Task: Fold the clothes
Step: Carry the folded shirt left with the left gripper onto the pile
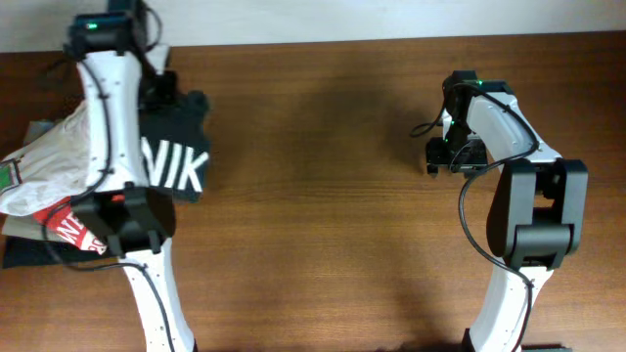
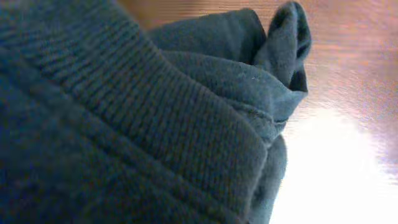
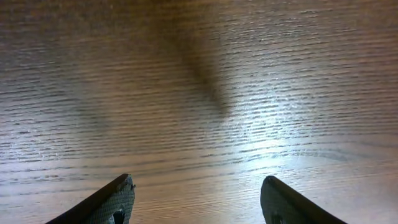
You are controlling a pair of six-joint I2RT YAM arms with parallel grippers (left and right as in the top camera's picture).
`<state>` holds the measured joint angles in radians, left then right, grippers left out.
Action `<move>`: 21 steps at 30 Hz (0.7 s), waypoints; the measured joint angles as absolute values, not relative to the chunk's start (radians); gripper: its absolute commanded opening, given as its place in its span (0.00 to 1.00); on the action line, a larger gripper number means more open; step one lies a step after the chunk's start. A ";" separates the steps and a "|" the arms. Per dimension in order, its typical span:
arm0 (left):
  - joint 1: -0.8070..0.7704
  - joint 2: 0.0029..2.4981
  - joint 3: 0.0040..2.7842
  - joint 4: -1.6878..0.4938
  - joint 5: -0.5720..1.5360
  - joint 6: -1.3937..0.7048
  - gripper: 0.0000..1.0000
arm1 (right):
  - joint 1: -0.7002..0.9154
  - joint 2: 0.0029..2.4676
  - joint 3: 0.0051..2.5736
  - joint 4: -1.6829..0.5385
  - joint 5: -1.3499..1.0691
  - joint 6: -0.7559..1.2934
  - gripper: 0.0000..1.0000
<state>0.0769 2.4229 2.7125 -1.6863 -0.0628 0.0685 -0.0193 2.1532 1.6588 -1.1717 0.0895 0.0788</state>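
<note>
The dark charcoal T-shirt (image 1: 186,161) with white letters "NIK" hangs from my left gripper over the far left of the table, partly under my left arm. My left gripper (image 1: 164,91) is at the shirt's upper edge. The left wrist view is filled with the shirt's dark ribbed fabric (image 2: 155,118), which hides the fingers; the gripper looks shut on a raised fold. My right gripper (image 1: 435,156) is open and empty over bare wood at the right, with both fingertips showing in the right wrist view (image 3: 196,193).
A white-and-red garment (image 1: 44,171) lies heaped at the left edge, on a plain black garment (image 1: 24,252). The brown wooden table (image 1: 323,196) spreads between the two arms. The arm bases stand at the front edge.
</note>
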 measured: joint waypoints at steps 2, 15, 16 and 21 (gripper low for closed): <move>0.146 2.357 2.711 -1.687 -0.065 0.058 0.00 | -0.019 2.153 1.659 -1.175 0.089 0.079 0.69; 0.642 2.217 2.152 -1.199 -0.026 0.030 0.99 | -0.019 2.153 1.659 -1.195 0.089 0.079 0.69; 0.676 2.216 2.149 -1.199 -0.014 0.030 0.99 | -0.019 2.153 1.659 -1.195 0.089 0.080 0.70; 0.659 2.073 2.148 -1.208 -0.008 0.060 0.99 | -0.019 2.153 1.659 -1.197 0.083 0.079 0.78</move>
